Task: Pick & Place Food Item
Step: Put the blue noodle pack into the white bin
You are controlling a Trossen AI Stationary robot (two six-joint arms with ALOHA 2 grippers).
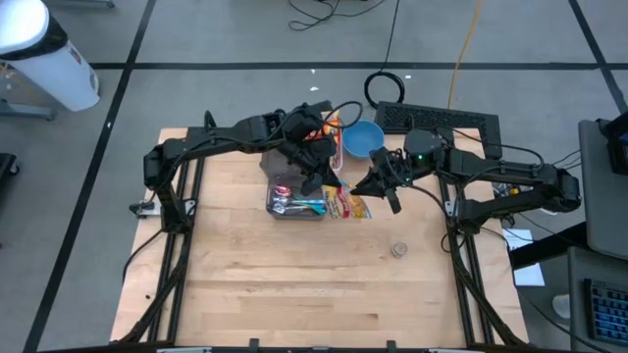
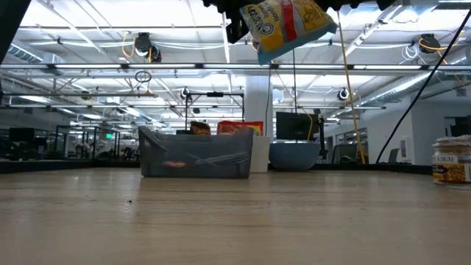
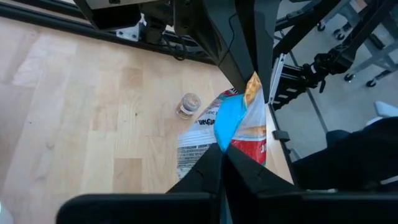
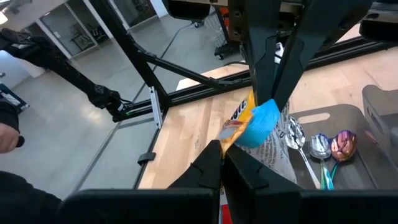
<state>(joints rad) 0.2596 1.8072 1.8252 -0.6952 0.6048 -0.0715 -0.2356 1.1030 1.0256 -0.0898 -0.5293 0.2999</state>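
Both the left end effector and the right end effector pinch the snack bag, held in the air beside the grey bin above the desk, so only the placing remains.

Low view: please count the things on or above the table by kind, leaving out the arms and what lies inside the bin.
Snack bag: 1
Grey bin: 1
Red box: 1
Blue bowl: 1
Small jar: 1
Total: 5
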